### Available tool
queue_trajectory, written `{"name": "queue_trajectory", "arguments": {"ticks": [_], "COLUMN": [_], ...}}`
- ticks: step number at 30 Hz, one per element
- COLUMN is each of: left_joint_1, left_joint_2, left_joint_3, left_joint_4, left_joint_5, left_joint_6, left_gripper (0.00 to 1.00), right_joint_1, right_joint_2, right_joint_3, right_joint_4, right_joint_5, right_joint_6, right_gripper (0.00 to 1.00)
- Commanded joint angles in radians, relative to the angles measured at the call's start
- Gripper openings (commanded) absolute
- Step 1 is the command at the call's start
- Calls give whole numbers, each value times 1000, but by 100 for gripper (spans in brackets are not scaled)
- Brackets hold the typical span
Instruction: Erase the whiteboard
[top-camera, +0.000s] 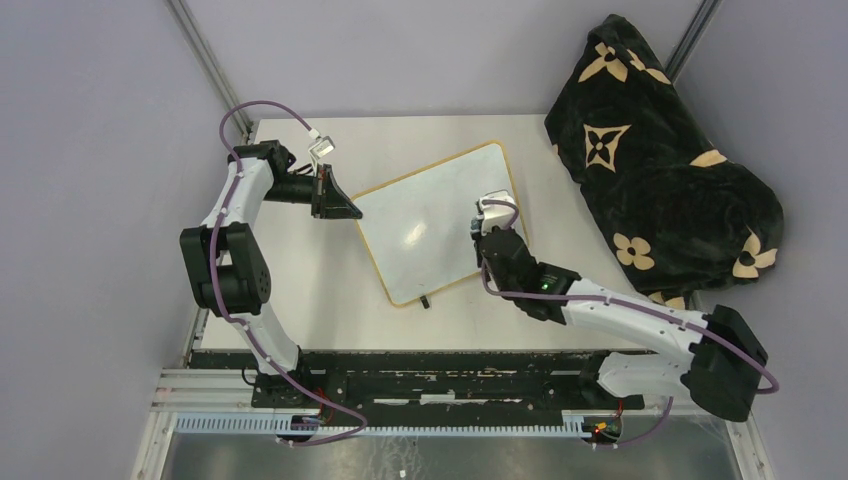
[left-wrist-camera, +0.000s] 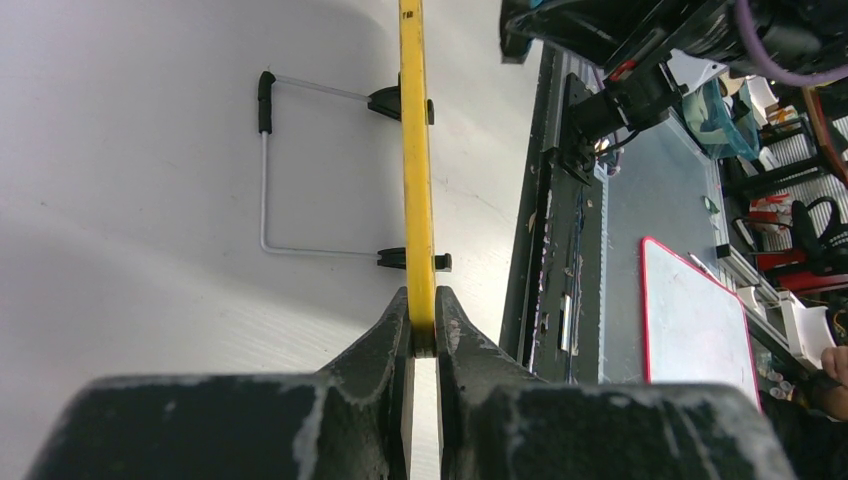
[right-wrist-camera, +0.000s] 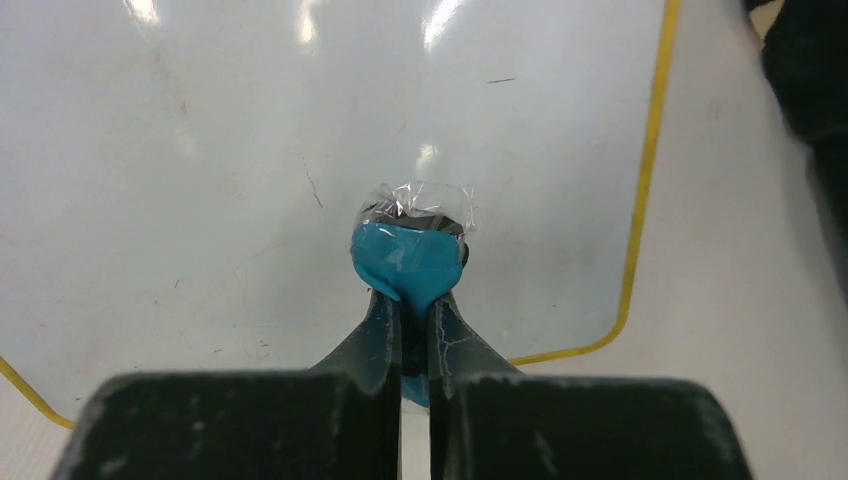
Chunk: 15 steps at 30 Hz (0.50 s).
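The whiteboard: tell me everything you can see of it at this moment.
The whiteboard is a white rectangle in a thin yellow rounded frame, held up skewed over the table. Its glossy face shows only faint smudges, no writing. A wire stand hinges on two black clips. The left gripper pinches its frame; the right gripper presses a blue eraser on it.

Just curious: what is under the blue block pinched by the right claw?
The flat white whiteboard with thin yellow frame; the blue eraser block hides the spot beneath.
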<state>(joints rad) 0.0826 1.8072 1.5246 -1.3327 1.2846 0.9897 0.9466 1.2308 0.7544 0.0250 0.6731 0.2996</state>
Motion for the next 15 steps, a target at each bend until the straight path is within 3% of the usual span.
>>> {"name": "queue_trajectory", "arguments": {"ticks": [1,12,15], "left_joint_1": [-16,-17,-15], "left_joint_2": [-34,-49,-63], "left_joint_3": [-7,35,51], "left_joint_4": [15,15,17], "left_joint_5": [-82,-74,-77], "left_joint_6": [25,-23,-42], "left_gripper": [6,33,35], "right_joint_1": [-4,-4,-3], "right_joint_2": [-93,-145,-149], "right_joint_3": [-16,-55,-60], "right_joint_4": [-103,-151,-148], "right_joint_5": [73,84,85], "right_joint_6": [41,81,84], "right_gripper": [1,1,1]}}
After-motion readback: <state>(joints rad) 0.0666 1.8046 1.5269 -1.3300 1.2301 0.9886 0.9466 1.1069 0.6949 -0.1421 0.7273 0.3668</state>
